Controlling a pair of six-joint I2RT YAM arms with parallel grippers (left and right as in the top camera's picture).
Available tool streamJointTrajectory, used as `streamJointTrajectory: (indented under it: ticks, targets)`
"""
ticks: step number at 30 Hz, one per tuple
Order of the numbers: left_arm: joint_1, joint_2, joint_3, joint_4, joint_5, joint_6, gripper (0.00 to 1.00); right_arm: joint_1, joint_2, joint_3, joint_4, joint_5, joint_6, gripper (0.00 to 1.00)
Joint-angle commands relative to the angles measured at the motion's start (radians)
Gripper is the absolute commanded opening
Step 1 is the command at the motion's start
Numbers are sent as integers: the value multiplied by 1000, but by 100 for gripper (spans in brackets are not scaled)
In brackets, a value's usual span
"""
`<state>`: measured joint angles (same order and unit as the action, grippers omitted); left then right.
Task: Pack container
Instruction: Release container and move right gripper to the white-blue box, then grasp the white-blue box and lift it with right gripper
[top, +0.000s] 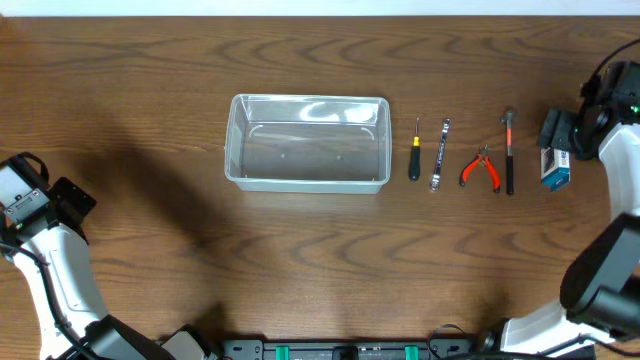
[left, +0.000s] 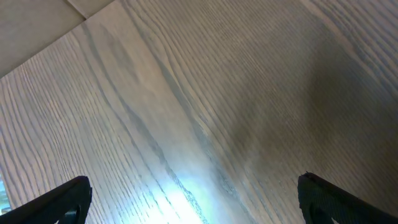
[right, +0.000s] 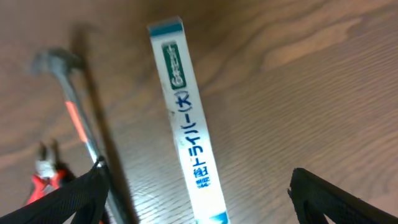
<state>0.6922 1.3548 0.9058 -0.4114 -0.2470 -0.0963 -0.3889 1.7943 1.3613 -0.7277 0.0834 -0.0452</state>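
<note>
The clear plastic container (top: 308, 142) stands empty at mid-table. To its right lie a black-handled screwdriver (top: 415, 152), a metal wrench (top: 440, 154), red pliers (top: 481, 168), a small hammer (top: 509, 150) and a blue-and-white box (top: 556, 166). My right gripper (right: 199, 196) is open, hovering over the blue-and-white box (right: 186, 124), with the hammer (right: 78, 118) and pliers (right: 46, 177) to its left. My left gripper (left: 193, 199) is open and empty over bare wood at the far left of the table.
The wooden table (top: 300, 260) reaches a pale far edge (left: 37, 31). The right arm (top: 610, 230) runs along the right side and the left arm (top: 45, 250) sits at the left front.
</note>
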Motion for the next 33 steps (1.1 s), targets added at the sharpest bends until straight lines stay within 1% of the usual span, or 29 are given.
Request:
streamJointTrajectory:
  ticks: [1, 3, 5, 7, 9, 10, 13, 14, 16, 23, 26, 28, 29, 31, 33]
  targets:
    - [4, 5, 31, 1, -16, 13, 98, -39, 54, -3, 7, -111, -73, 91]
    - [4, 5, 31, 1, -16, 13, 98, -50, 87, -3, 16, -152, -72, 87]
    - [4, 5, 31, 1, -16, 13, 98, -55, 127, -3, 26, -175, -70, 80]
    - [4, 5, 31, 1, -16, 13, 98, -55, 150, -3, 30, -175, -55, 80]
    - [4, 5, 31, 1, -16, 13, 98, -55, 175, -3, 39, -175, -32, 77]
    - [4, 5, 31, 1, -16, 13, 98, -55, 187, -3, 42, -179, -21, 75]
    - [4, 5, 31, 1, -16, 13, 98, -55, 222, -3, 54, -182, 15, 57]
    - [4, 5, 31, 1, -16, 13, 98, -55, 228, -3, 54, -182, 20, 53]
    - [4, 5, 31, 1, -16, 13, 98, -55, 237, -3, 56, -182, 35, 51]
    - [4, 5, 31, 1, -16, 13, 98, -55, 236, -2, 60, -182, 51, 34]
    - [4, 5, 31, 1, -16, 13, 98, -55, 221, 3, 49, -181, 52, 30]
    - [4, 5, 31, 1, -16, 13, 98, -55, 202, 21, 34, -177, 52, 19]
    - [4, 5, 31, 1, -16, 13, 98, -55, 188, 34, 27, -177, 52, 15]
    - [4, 5, 31, 1, -16, 13, 98, -55, 152, 62, 11, -177, 52, 12]
    - [4, 5, 31, 1, -16, 13, 98, -53, 108, 90, -7, -177, 52, 11]
